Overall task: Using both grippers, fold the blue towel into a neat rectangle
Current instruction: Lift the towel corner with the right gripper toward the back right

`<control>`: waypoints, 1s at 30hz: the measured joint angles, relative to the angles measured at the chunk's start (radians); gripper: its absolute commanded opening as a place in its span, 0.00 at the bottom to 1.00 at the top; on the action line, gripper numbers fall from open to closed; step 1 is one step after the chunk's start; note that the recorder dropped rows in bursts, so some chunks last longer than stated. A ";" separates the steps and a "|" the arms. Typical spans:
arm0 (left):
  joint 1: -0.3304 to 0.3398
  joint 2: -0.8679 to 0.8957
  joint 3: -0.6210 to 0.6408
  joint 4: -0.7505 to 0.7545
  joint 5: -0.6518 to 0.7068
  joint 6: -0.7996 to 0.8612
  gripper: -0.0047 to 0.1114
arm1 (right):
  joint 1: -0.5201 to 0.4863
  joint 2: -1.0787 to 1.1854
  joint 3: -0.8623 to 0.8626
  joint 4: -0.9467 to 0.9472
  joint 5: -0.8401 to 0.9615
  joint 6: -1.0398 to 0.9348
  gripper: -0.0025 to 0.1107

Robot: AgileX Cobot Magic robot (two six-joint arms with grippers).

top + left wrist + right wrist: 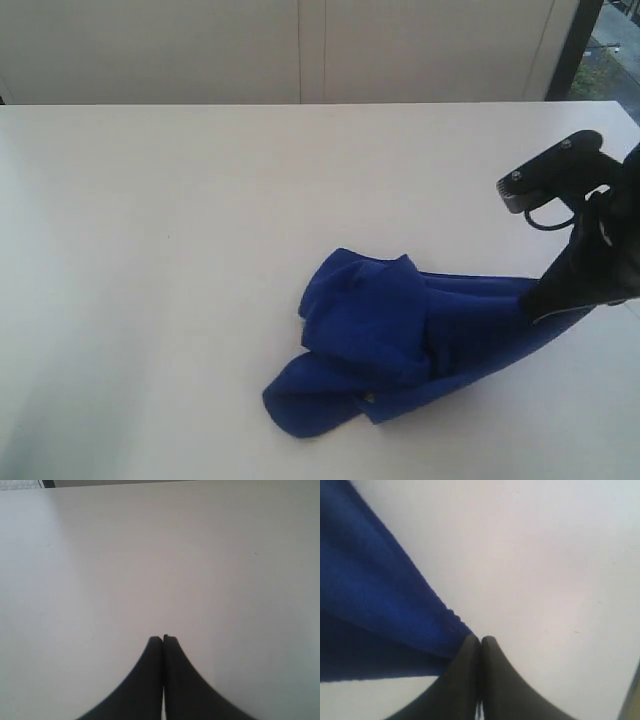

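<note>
Currently the blue towel (400, 340) lies bunched on the white table (150, 250), lower centre-right of the ext. view, w/ a rounded fold at bottom centre and a rumpled hump above it. Its right end is stretched taut, slanting up toward the right edge of the frame, where the right gripper (537, 303) has it. Right wrist cam: jaws pressed together, pinching the towel's edge at the tips, cloth fanning away from there. Left gripper (163, 639): not in ext. view; its wrist cam shows jaws pressed together, nothing between, bare table beneath. Pale wall panels (300, 50) run along top of frame.
</note>
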 measured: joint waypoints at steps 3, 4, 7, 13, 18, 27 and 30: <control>0.000 0.000 0.000 0.000 0.000 0.000 0.04 | 0.000 0.000 -0.016 -0.111 0.020 0.110 0.02; 0.000 0.000 0.000 0.000 0.000 0.000 0.04 | 0.000 0.000 -0.021 -0.133 0.022 0.134 0.02; 0.000 0.000 0.000 0.000 0.000 0.000 0.04 | 0.000 0.001 -0.030 -0.168 -0.005 0.180 0.02; 0.000 0.000 0.000 0.000 0.000 0.000 0.04 | 0.000 0.013 -0.030 -0.083 -0.073 0.178 0.02; 0.000 0.000 0.000 0.000 0.000 0.000 0.04 | 0.000 0.022 -0.030 -0.040 -0.097 0.166 0.02; 0.000 0.000 0.000 0.000 0.000 0.000 0.04 | 0.000 0.024 -0.030 -0.011 -0.117 0.154 0.02; 0.000 0.000 0.000 0.000 -0.011 0.000 0.04 | 0.000 0.024 -0.030 -0.008 -0.118 0.151 0.02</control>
